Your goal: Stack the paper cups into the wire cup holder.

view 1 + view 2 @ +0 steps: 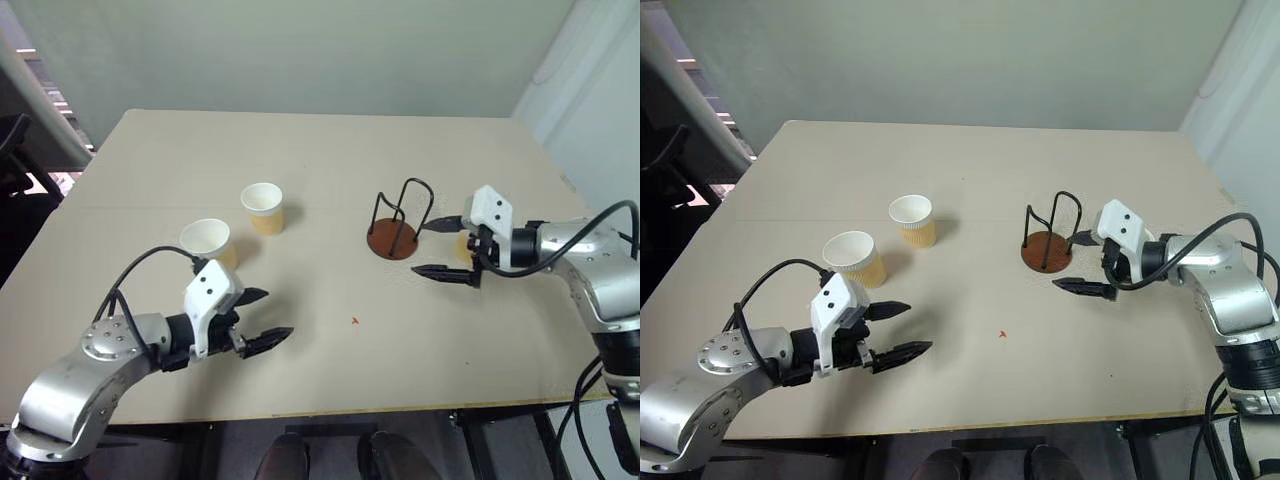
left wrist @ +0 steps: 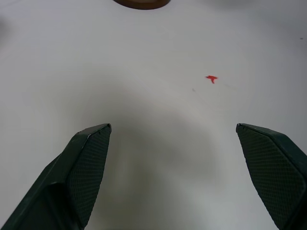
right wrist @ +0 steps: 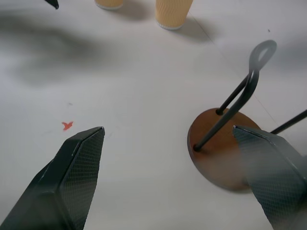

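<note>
Two paper cups stand upright and apart on the desk [image 1: 330,180], open mouths up, white inside with tan ribbed walls: the nearer cup [image 1: 208,242] toward the left, the farther cup [image 1: 263,207] just beyond it and to its right. A third cup [image 1: 462,247] is mostly hidden to the right of the wire cup holder [image 1: 397,221]. The holder stands upright and empty, black wire loops rising from its round rust-brown base.
</note>
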Available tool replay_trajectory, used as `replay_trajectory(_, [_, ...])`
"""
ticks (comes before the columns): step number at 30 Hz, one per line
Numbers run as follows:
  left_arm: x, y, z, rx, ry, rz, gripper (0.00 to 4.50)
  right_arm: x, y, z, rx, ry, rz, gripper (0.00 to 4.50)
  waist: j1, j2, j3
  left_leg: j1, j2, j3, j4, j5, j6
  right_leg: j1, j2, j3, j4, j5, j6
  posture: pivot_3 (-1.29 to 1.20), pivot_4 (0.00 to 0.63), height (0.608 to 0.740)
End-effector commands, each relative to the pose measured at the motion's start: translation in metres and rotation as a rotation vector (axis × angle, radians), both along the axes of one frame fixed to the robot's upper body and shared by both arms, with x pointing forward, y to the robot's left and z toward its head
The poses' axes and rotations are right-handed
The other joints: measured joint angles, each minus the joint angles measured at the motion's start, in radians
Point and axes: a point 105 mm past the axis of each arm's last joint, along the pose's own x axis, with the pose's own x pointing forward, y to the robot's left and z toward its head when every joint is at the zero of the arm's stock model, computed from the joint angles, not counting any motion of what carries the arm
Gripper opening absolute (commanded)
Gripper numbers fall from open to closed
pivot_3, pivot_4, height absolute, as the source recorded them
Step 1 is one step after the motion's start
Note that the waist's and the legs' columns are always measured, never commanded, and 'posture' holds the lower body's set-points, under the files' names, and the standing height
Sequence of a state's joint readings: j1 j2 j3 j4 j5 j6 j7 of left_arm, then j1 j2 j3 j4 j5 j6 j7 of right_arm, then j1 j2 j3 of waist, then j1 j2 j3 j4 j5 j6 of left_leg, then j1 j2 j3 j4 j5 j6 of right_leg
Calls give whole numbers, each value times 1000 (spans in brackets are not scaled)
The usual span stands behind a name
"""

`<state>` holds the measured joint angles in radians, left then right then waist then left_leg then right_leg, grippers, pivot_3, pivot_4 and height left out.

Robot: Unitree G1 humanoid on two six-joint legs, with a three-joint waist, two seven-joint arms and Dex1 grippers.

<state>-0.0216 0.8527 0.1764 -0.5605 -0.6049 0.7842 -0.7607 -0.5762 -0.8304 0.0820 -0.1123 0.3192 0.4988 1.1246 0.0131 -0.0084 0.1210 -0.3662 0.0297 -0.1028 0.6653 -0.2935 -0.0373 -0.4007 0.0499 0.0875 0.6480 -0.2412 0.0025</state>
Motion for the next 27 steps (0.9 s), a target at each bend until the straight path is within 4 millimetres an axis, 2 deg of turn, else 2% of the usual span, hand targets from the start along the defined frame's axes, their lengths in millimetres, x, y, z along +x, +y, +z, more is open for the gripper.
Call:
replay_trajectory(1, [3, 0, 8, 9, -45, -13, 4500, -1, -6, 13, 0, -67, -10, 4433, 0, 0, 0, 0, 0, 0, 0, 0, 0, 0, 0, 0, 0, 0, 0, 0, 150, 740])
replay_trajectory(27, [6, 0, 8, 8, -62, -17, 4500, 2, -10, 11, 8, -71, -48, 4433, 0, 0, 0, 0, 0, 0, 0, 0, 0, 0, 0, 0, 0, 0, 0, 0, 150, 740])
